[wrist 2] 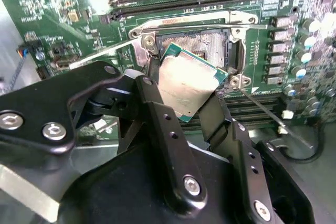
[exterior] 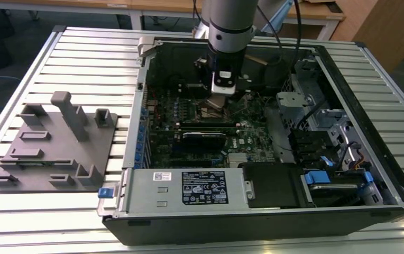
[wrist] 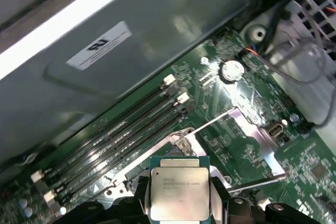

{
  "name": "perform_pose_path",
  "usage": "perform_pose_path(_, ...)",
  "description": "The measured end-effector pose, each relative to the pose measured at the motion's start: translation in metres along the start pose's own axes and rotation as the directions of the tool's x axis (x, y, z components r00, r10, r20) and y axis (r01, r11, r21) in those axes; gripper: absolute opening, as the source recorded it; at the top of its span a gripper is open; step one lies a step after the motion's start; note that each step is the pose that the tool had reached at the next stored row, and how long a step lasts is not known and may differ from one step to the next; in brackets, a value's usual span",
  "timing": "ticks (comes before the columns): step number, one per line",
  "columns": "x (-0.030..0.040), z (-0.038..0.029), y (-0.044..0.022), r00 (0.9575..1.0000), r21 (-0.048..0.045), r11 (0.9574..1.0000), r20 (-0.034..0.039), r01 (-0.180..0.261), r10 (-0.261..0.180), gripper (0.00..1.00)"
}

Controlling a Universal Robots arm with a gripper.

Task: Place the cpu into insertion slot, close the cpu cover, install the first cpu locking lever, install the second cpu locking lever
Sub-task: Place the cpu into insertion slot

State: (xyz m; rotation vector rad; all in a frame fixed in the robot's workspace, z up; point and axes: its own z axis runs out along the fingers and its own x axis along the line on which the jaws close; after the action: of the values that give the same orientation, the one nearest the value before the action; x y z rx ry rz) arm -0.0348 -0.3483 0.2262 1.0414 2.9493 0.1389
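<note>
At the exterior view's upper centre, the hand (exterior: 220,99) grips the cpu (wrist 2: 186,85) by its edges above the insertion slot (wrist 2: 202,43), and the chip looks tilted, so it needs levelling and squaring.

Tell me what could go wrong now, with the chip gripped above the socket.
1. The cpu is tilted relative to the insertion slot. Lowered like this, it may land skewed and damage the slot.
2. The gripper pinches only its edges, so it could slip.
</note>
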Motion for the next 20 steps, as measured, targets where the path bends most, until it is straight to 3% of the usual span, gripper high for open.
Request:
perform_pose_path(5,0.0,0.0009,-0.0001,0.9958,-0.0023,0.9959,0.0078,-0.091,0.091,0.54)
perform_pose_path(10,-0.0001,0.0022,-0.0002,0.9836,-0.0051,0.9837,0.0154,-0.18,0.18,0.54)
perform_pose_path(15,-0.0001,0.0036,-0.0003,0.9631,-0.0086,0.9634,0.0227,-0.268,0.268,0.54)
perform_pose_path(20,-0.0001,0.005,-0.0005,0.9345,-0.0127,0.9349,0.0297,-0.355,0.355,0.54)
